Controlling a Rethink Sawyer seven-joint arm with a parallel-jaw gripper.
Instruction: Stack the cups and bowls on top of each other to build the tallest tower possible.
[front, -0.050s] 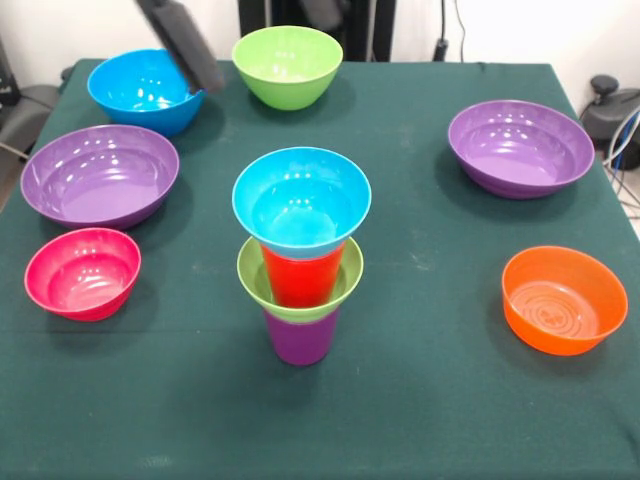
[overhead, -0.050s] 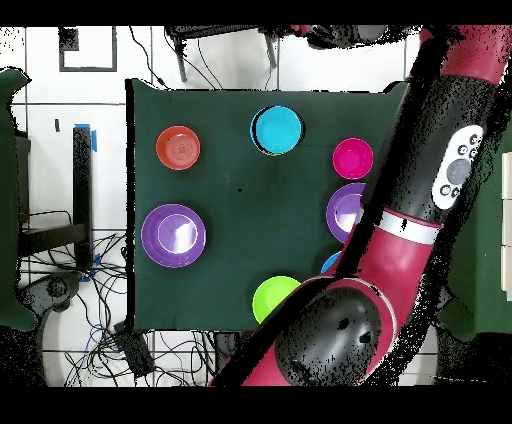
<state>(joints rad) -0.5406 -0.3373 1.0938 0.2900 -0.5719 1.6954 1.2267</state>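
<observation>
Green counter (front, -0.050s: 420, 380): the tower (front, -0.050s: 300, 260) stands upright at centre, well apart from my jaws (front, -0.050s: 185, 45), raised high; whether they are wide or narrow, I cannot tell.

Front view. The jaws hang above the far part of the green cloth-covered surface (front, -0.050s: 430, 400). The wide glossy blue plastic bowl (front, -0.050s: 140, 92) lies just left of the jaws and the large lime green plastic bowl (front, -0.050s: 287, 65) shows between them. Nearer than the jaws, to the left: a wide purple plastic bowl (front, -0.050s: 100, 175), then the pink plastic bowl (front, -0.050s: 82, 272). Nearer and to the right, the tower: translucent purple plastic cup (front, -0.050s: 300, 338), small lime green bowl (front, -0.050s: 250, 275), red plastic cup (front, -0.050s: 300, 280), and small blue bowl (front, -0.050s: 300, 200) on top. Far right: second purple bowl (front, -0.050s: 520, 148), with the orange plastic bowl (front, -0.050s: 564, 300) before it.
</observation>
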